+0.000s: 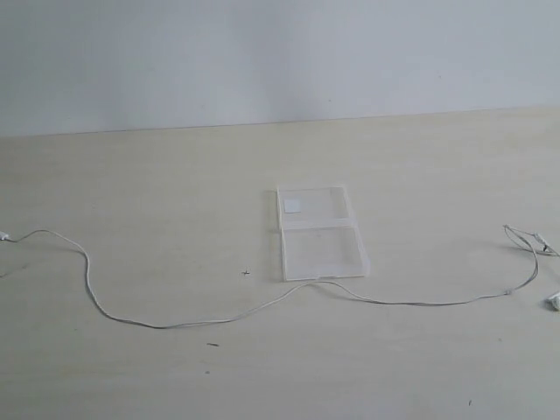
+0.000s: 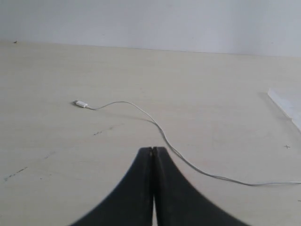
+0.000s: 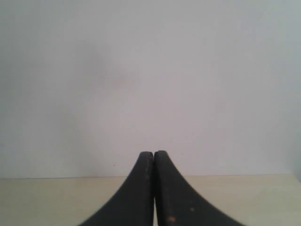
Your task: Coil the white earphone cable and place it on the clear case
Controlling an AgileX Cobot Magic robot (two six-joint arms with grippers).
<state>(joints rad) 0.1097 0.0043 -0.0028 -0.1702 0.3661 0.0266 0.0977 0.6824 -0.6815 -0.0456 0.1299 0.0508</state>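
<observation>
The white earphone cable (image 1: 201, 322) lies stretched across the pale table from the far left to the far right, passing just in front of the clear case (image 1: 318, 232). An earbud (image 1: 553, 302) rests at the right edge. The case lies open and flat mid-table, its white sticker (image 1: 291, 206) on the far half. Neither gripper shows in the exterior view. In the left wrist view my left gripper (image 2: 153, 149) is shut and empty; the cable (image 2: 160, 129) runs past its tips to a small plug end (image 2: 81, 103). My right gripper (image 3: 154, 153) is shut and empty, facing the wall.
A plain grey wall (image 1: 280, 52) backs the table (image 1: 175, 201). A few small dark specks (image 1: 246, 272) mark the tabletop near the case. A corner of the case (image 2: 287, 104) shows at the edge of the left wrist view.
</observation>
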